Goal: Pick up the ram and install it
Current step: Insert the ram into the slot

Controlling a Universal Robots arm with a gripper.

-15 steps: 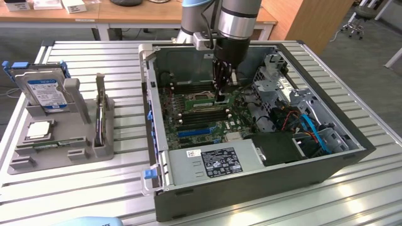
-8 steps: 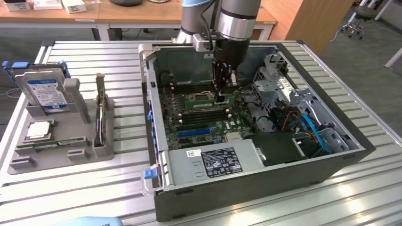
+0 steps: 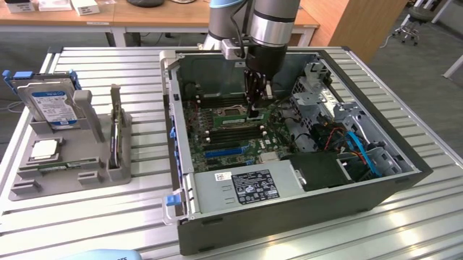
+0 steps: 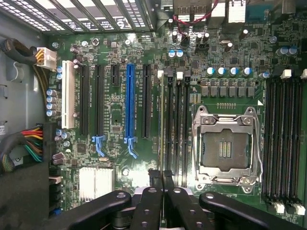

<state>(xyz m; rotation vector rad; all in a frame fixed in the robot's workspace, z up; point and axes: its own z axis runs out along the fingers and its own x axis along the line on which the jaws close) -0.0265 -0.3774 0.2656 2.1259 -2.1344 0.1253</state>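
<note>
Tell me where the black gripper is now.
Exterior view: the black gripper is inside the open grey computer case, at the black memory slots, to that view's right of the silver processor socket.

The bench point(image 3: 405, 206) is ribbed bare aluminium, dull silver. The computer case point(image 3: 289, 227) is matt dark grey sheet metal outside and paler raw steel inside. Its motherboard point(image 4: 115, 120) is glossy green, with black and blue plastic slots and a bright metal processor socket point(image 4: 225, 143). The gripper point(image 4: 160, 175) is smooth black with a soft sheen, and the arm point(image 3: 275, 24) above it is brushed silver. The holder point(image 3: 94, 135) looks like matt grey plastic. The hard drive point(image 3: 51, 103) is metal under a glossy label.
</note>
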